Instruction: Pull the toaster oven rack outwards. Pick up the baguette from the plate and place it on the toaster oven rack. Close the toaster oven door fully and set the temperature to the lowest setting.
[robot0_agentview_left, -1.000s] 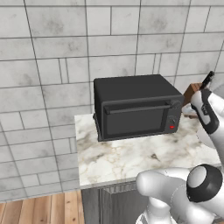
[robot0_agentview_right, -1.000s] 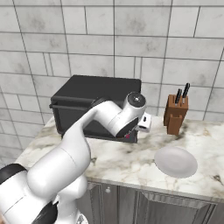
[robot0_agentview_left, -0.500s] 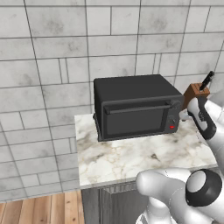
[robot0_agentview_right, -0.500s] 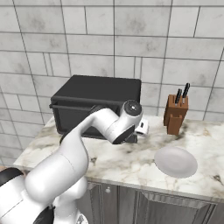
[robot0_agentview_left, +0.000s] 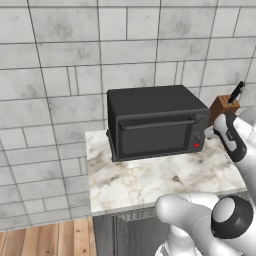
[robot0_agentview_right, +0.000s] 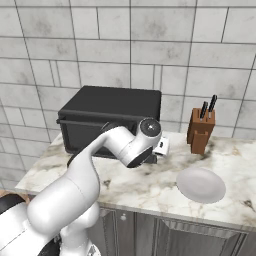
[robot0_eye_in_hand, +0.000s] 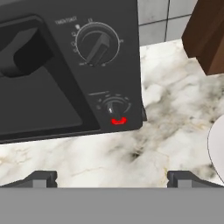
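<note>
The black toaster oven (robot0_agentview_left: 150, 102) stands on the marble counter with its door (robot0_agentview_left: 152, 139) closed, so the toaster oven rack is hidden. No baguette is in view, and the white plate (robot0_agentview_right: 201, 184) lies bare. My gripper (robot0_eye_in_hand: 112, 177) is open in front of the oven's control strip, low over the counter, with nothing between its fingertips (robot0_eye_in_hand: 41, 177). In the hand view a large knob (robot0_eye_in_hand: 97, 43) sits above a smaller knob (robot0_eye_in_hand: 113, 106) with a red light (robot0_eye_in_hand: 118, 121). From the right base view, the gripper (robot0_agentview_right: 160, 147) hangs at the oven's (robot0_agentview_right: 110, 110) right front corner.
A brown knife block (robot0_agentview_right: 201, 131) stands to the right of the oven, against the tiled wall, and shows at the hand view's top right (robot0_eye_in_hand: 205, 35). The plate's rim (robot0_eye_in_hand: 217, 144) is at that view's right edge. Bare counter (robot0_agentview_left: 150, 182) lies before the oven.
The hand has sunk a little and drawn nearer to the oven's control strip. The jaws stay open, and the oven and plate have not moved.
</note>
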